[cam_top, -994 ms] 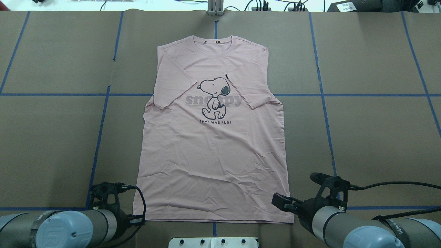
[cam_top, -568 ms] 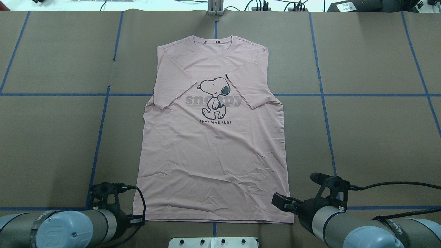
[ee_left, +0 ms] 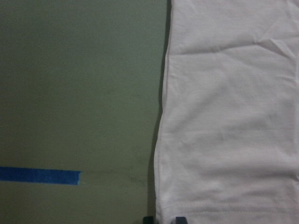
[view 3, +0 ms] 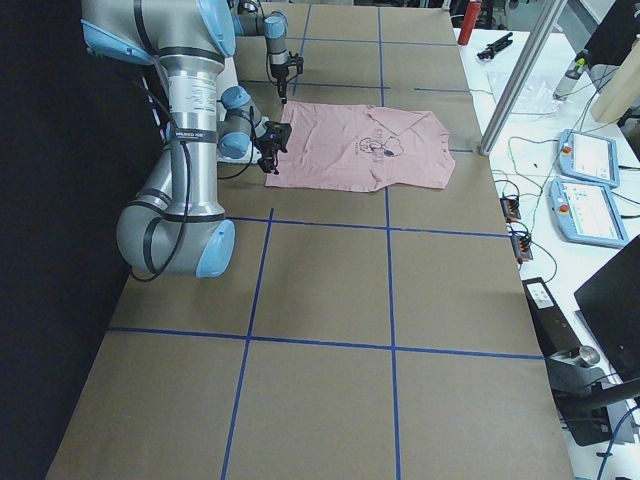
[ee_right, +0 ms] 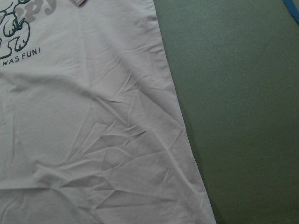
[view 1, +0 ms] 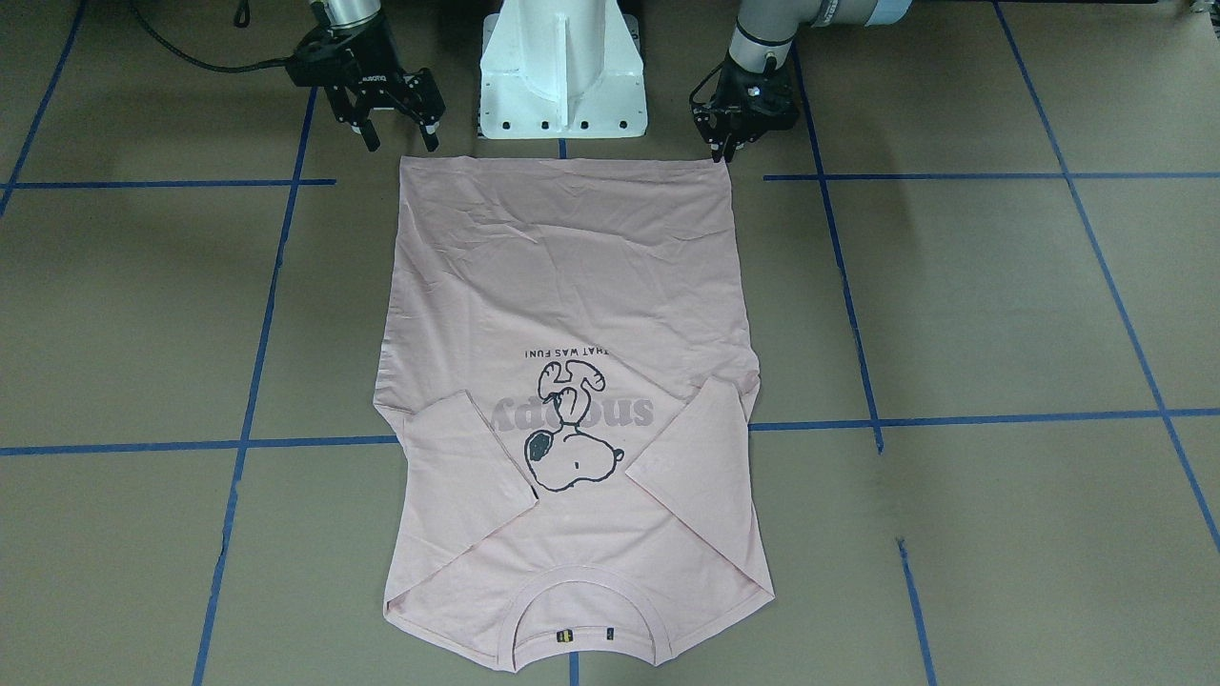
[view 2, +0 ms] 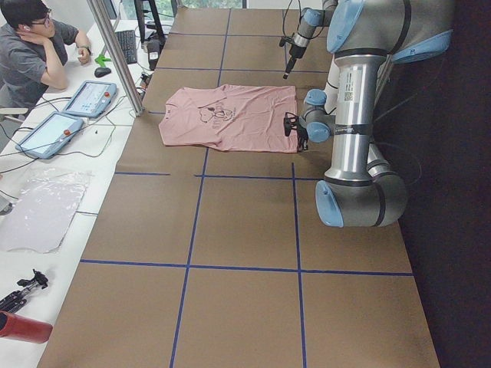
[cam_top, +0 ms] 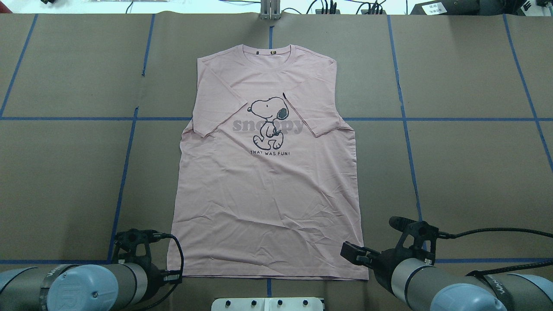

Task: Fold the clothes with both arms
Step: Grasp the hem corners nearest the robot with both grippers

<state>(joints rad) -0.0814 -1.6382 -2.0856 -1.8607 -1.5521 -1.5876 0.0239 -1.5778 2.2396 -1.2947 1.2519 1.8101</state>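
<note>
Table (cam_top: 65, 172): covered in brown paper, marked into a grid by blue tape lines.

T-shirt (cam_top: 268, 207): pale pink, lying flat and front-up at the table's centre. Its hem is toward the robot and its collar on the far side. Both short sleeves are folded inward across the chest. Light creasing over the lower body.

Left arm (cam_top: 86, 289) and right arm (cam_top: 432, 285): both low at the near edge, one at each hem corner, either side of the white pedestal base (view 1: 562, 67).

Right gripper (view 1: 400, 133): fingers spread wide, empty, just beside the hem's right corner.

Left gripper (view 1: 722, 152): at the hem's left corner. In the left wrist view its fingertips (ee_left: 148, 219) stand narrowly parted over the shirt's side edge, with no cloth pinched. Contact with the fabric cannot be determined.

Dog print (cam_top: 268, 123): black outline over grey lettering, fully visible between both sleeve ends.

Collar (cam_top: 268, 54): ribbed, round, lying flat.

Sleeve tag (cam_top: 284, 94): small, black, on the edge of the right sleeve, just beside the dog's head.
</note>
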